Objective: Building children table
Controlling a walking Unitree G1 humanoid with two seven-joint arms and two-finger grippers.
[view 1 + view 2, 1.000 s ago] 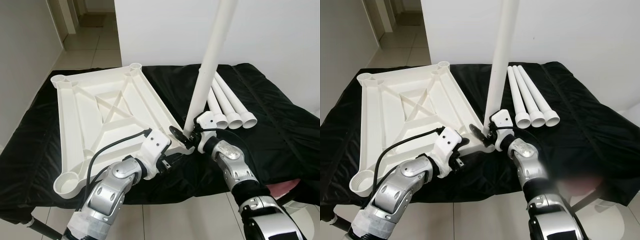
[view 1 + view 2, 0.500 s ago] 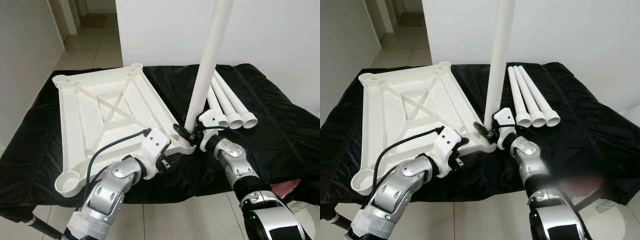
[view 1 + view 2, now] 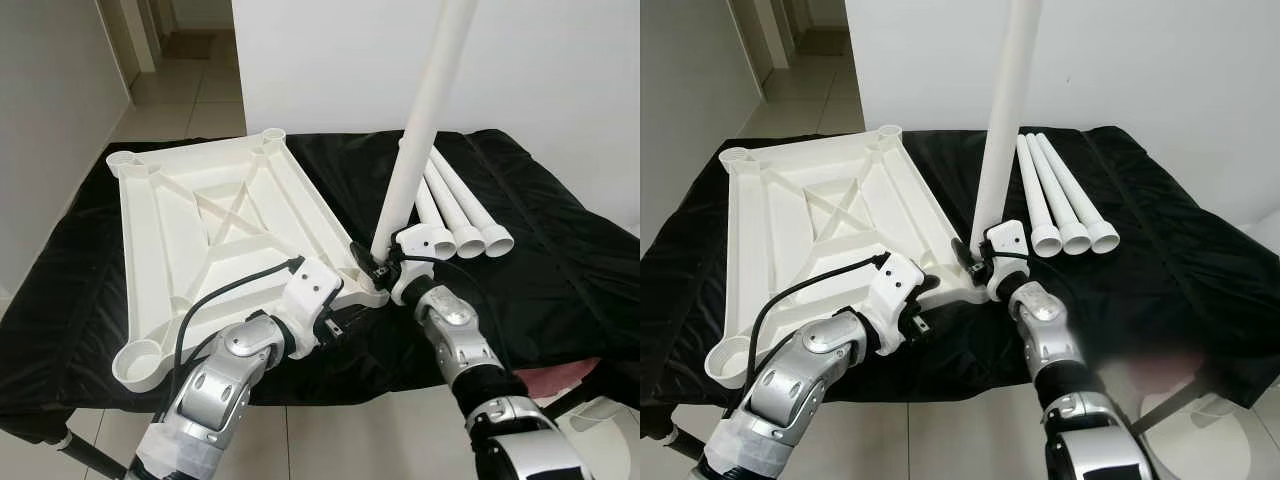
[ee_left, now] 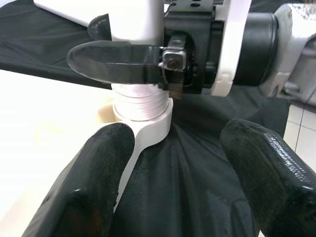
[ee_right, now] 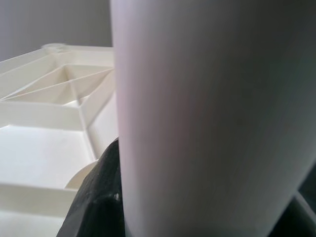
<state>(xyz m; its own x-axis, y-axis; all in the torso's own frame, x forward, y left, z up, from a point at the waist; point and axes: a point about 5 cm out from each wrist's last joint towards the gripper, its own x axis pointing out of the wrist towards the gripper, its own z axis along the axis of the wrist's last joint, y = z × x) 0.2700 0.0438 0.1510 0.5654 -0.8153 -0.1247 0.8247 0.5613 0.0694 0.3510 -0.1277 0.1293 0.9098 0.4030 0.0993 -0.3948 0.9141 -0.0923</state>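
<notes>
The white table top (image 3: pixel 190 230) lies upside down on a black-covered surface (image 3: pixel 560 250). My right gripper (image 3: pixel 372 268) is shut on a long white leg (image 3: pixel 420 130), holding it upright at the near right corner socket (image 4: pixel 143 111). The leg's ribbed end (image 4: pixel 140 96) sits in the socket's collar. My left gripper (image 4: pixel 177 148) is open just in front of that corner. One of its fingers (image 4: pixel 94 182) lies against the table top's edge, the other over the cloth. Three more white legs (image 3: pixel 465 215) lie side by side to the right.
A white wall (image 3: pixel 560 70) stands close behind the surface. At the far left a tiled floor (image 3: pixel 190 90) leads through a doorway. The front edge of the cloth (image 3: pixel 400 385) runs just below my arms, with tiles underneath. Something pink (image 3: pixel 570 378) shows at the lower right.
My right elbow has swung inward and the upright leg has rocked slightly while staying at the corner socket. The left arm has held its place.
</notes>
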